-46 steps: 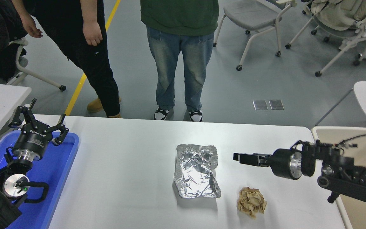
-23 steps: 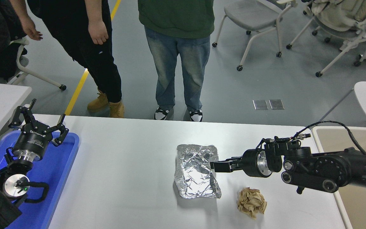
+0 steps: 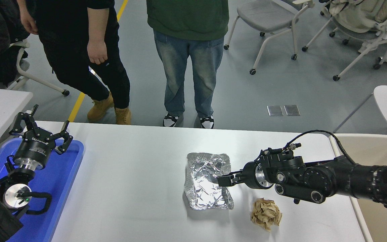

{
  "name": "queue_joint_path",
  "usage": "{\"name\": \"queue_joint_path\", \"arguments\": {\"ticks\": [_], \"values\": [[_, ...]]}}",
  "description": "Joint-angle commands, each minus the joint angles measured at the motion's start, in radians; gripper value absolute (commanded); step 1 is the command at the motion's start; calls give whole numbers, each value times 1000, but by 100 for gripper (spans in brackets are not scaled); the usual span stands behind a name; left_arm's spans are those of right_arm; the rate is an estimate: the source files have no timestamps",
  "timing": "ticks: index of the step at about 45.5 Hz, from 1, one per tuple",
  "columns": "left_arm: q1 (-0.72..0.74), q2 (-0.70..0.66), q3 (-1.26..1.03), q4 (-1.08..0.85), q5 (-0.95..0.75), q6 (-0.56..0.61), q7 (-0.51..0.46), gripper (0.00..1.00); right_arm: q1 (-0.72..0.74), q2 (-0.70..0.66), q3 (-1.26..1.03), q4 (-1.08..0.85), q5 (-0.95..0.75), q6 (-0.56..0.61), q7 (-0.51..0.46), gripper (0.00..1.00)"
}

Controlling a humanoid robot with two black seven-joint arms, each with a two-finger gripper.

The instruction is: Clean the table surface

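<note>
**Table surface: my right gripper arrives at the foil**

The table surface [image 3: 139,188] spreads wide and white below me, with two bits of litter on its right half. Nearest lies the crumpled brown paper wad [image 3: 265,213]; just beyond it and to its left sits the crinkled foil sheet [image 3: 208,181], flat and free to be lifted; my right gripper [image 3: 223,180] reaches in sideways from the right edge, its tip at the foil's right border, and I cannot tell whether its fingers are spread or together. My left gripper [image 3: 41,129] waits parked over the blue tray [image 3: 62,188], fingers splayed wide, out of the way. A second ago my right gripper hung well to the right of the foil; it has since swept leftward and lower. Two people stand beyond the far edge.
</note>
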Motion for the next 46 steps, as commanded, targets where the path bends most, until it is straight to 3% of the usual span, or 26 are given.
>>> {"name": "queue_joint_path", "arguments": {"ticks": [1, 11, 17, 25, 28, 31, 35, 46], "values": [[0, 0, 0, 0, 0, 0, 0, 100, -43, 66, -16, -109, 1, 14, -21, 100], [0, 0, 0, 0, 0, 0, 0, 100, -69, 114, -22, -174, 1, 34, -40, 100], [0, 0, 0, 0, 0, 0, 0, 100, -68, 129, -22, -192, 1, 63, -69, 85], [0, 0, 0, 0, 0, 1, 0, 100, -66, 143, -22, -194, 1, 85, -107, 52], [0, 0, 0, 0, 0, 0, 0, 100, -60, 151, -21, -194, 2, 89, -138, 30], [0, 0, 0, 0, 0, 0, 0, 100, -54, 151, -13, -191, 11, 114, -184, 0], [0, 0, 0, 0, 0, 0, 0, 100, -43, 151, -2, -189, 70, 160, -242, 0], [0, 0, 0, 0, 0, 0, 0, 100, -12, 159, 1, -182, 111, 168, -254, 0]]}}
